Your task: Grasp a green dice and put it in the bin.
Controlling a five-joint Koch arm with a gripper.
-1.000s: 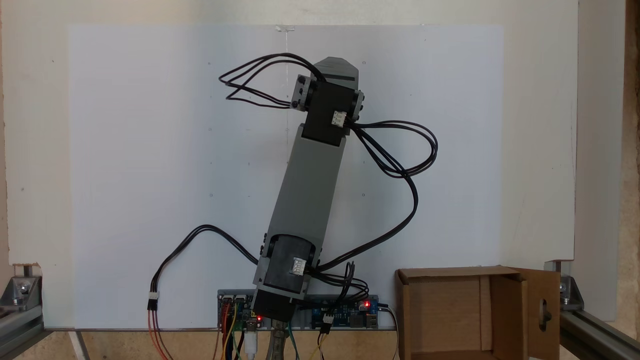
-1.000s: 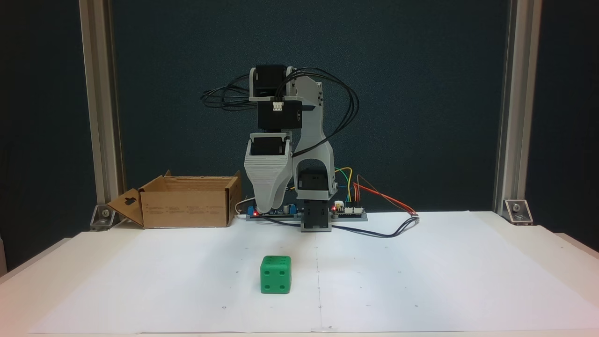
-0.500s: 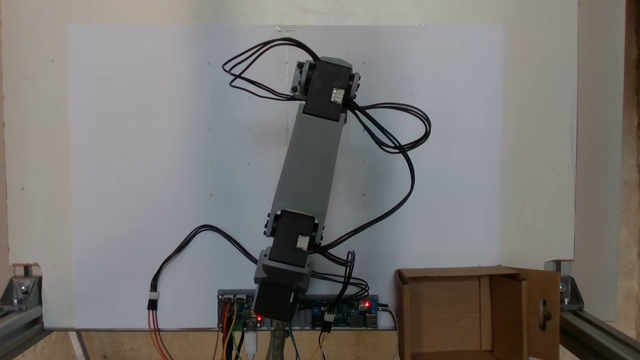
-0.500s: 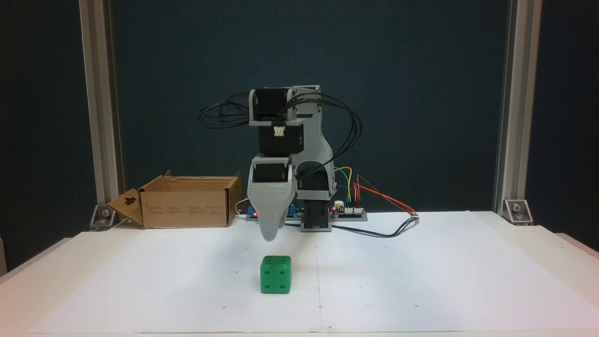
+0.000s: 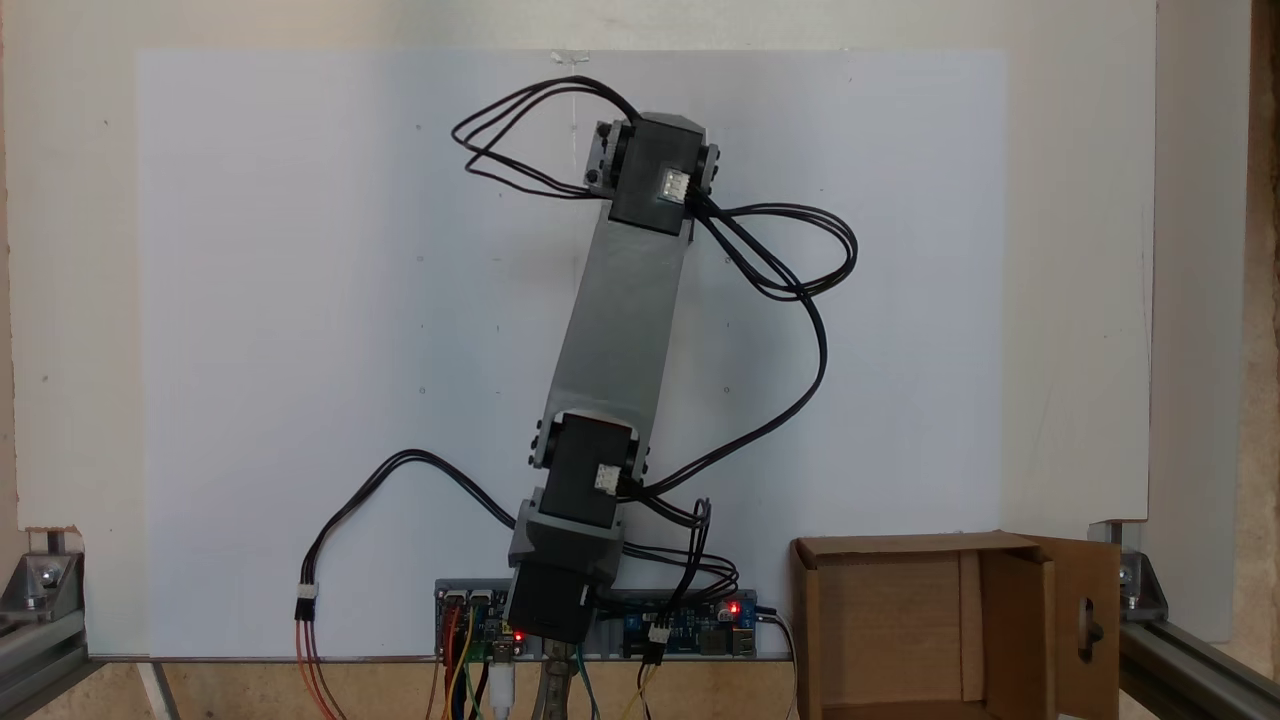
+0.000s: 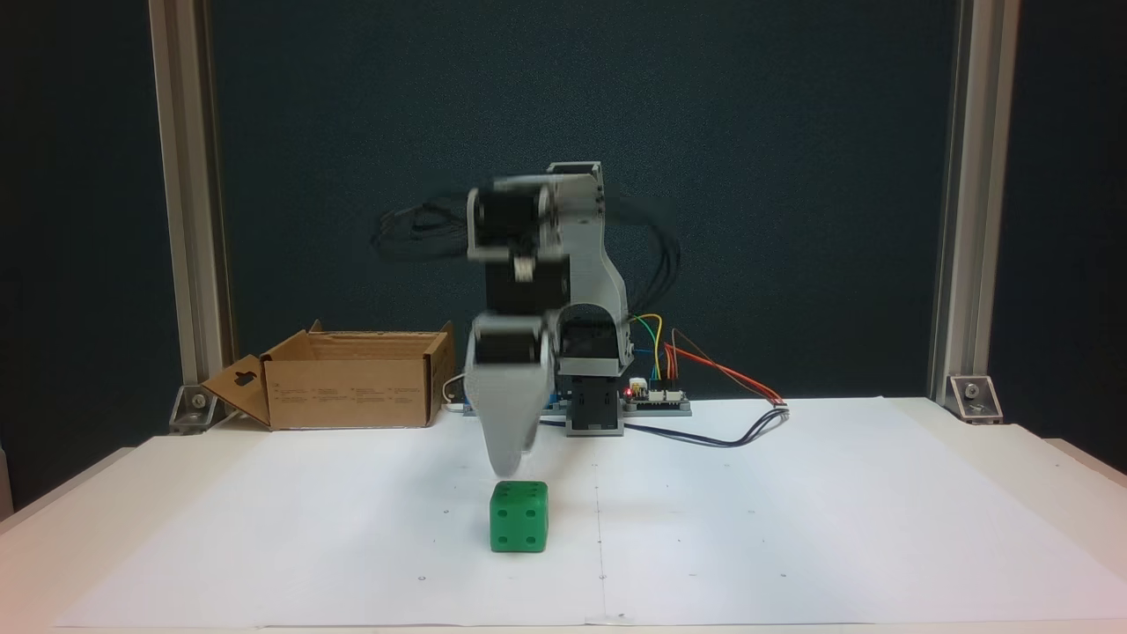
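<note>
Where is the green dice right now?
In a fixed view, the green dice sits on the white paper, centre-front, just below the end effector.

A bright green dice (image 6: 519, 516) with dark sunken pips sits on white paper (image 6: 748, 511) covering a cream worktop (image 6: 1039, 475); plain brown cardboard bin (image 6: 352, 379), grey-and-black arm (image 5: 620, 300), black cables (image 5: 800, 250), dark blue backdrop (image 6: 792, 176).
</note>
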